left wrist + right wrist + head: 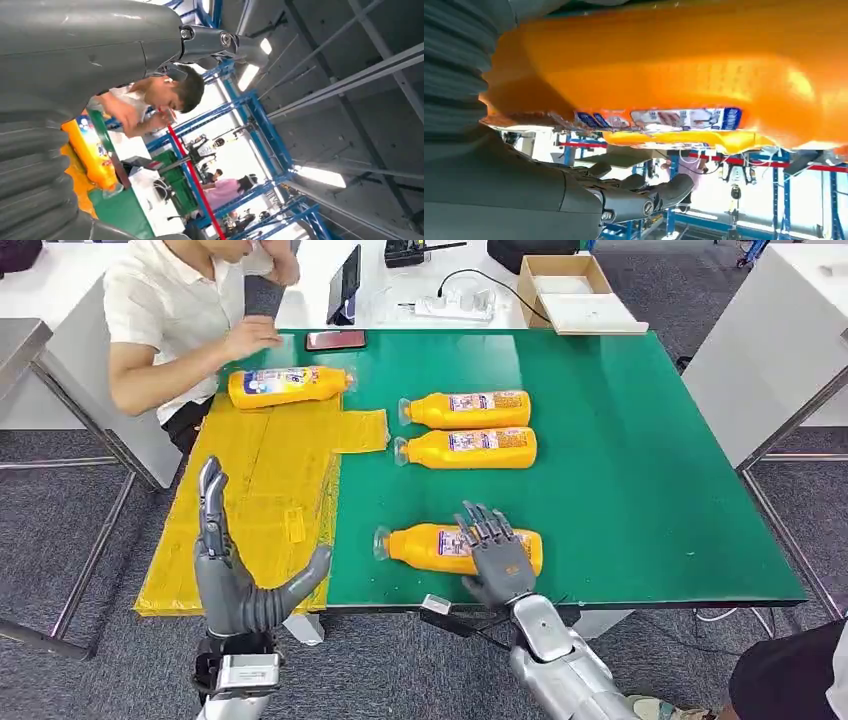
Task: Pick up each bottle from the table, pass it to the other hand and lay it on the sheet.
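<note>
Your right hand (497,555) is lying over the nearest bottle (440,547), fingers spread flat along its top toward the far side, and you are not yet gripping it; from the right wrist view the orange body (704,65) is pressing close against the palm, though I cannot tell whether the thumb is hooking underneath. That bottle is lying on its side on the green table (650,470) near the front edge, cap pointing left toward the yellow sheet (260,510), which suits a handover leftward. Your left hand (240,570) is waiting open and upright over the sheet's near edge, palm facing right, well apart from the bottle, likely posed to receive it. Two more bottles (468,430) are lying side by side farther back, touching or nearly so, and one bottle (287,386) is already resting on the sheet's far end beside a seated person (190,320).
</note>
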Available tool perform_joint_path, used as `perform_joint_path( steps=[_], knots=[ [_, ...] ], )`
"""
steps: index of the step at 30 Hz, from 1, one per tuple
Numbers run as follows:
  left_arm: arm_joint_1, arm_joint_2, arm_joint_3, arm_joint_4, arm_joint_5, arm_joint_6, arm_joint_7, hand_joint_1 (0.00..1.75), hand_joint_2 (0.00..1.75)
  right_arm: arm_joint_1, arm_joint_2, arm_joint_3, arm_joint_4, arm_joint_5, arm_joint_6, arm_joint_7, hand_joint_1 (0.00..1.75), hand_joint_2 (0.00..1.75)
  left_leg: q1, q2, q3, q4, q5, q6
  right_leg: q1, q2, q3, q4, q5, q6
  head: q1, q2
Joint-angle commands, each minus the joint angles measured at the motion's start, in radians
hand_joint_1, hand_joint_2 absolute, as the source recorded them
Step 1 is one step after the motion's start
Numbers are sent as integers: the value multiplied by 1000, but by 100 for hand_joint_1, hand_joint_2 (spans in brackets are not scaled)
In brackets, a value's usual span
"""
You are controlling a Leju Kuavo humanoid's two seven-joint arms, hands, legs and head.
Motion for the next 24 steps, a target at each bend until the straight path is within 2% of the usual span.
perform_joint_path(
  steps=[1,7,13,14,15,16,17,24],
  knots=[
    [7,9,27,-9,-8,-2,15,0,175,33,-16,-31,-33,17,21,18,0,175,1,-1,2,-1,0,-1,1,-2,2,-1,-1,-1,0,0],
    [-3,14,19,3,-1,-2,22,0,175,32,-6,-71,-10,-61,79,-28,0,175,0,-1,2,-1,0,-1,1,-2,2,-1,-1,-1,0,0],
    [-16,20,4,21,13,-2,26,0,175,-2,-7,-104,121,-131,181,-32,0,175,1,-1,3,-1,0,-1,1,-3,3,-1,-1,-1,0,0],
    [-20,21,2,26,18,-2,24,0,175,-14,-8,-107,154,-143,188,-34,138,175,0,-1,2,-1,0,-1,1,-2,3,-1,-1,-1,0,0],
    [-24,23,-1,34,22,-2,26,0,175,-24,-11,-115,184,-153,210,-17,159,175,1,-1,4,-2,0,-1,1,-3,5,-2,-1,-2,0,0],
    [-26,22,-1,37,25,-2,26,0,175,-26,-14,-116,194,-156,204,-24,159,175,1,-1,4,-2,0,-1,1,-3,4,-2,0,-2,0,0],
    [-30,23,-4,42,29,-2,28,0,175,-33,-15,-125,215,-167,225,-13,175,175,0,-1,4,-2,0,-1,1,-3,4,-2,0,-1,0,0],
    [-36,23,-8,50,34,-2,29,0,175,-38,-20,-125,236,-163,227,-4,175,175,1,-5,9,-1,0,-1,1,-7,2,-3,-3,-4,0,0]
  ],
)
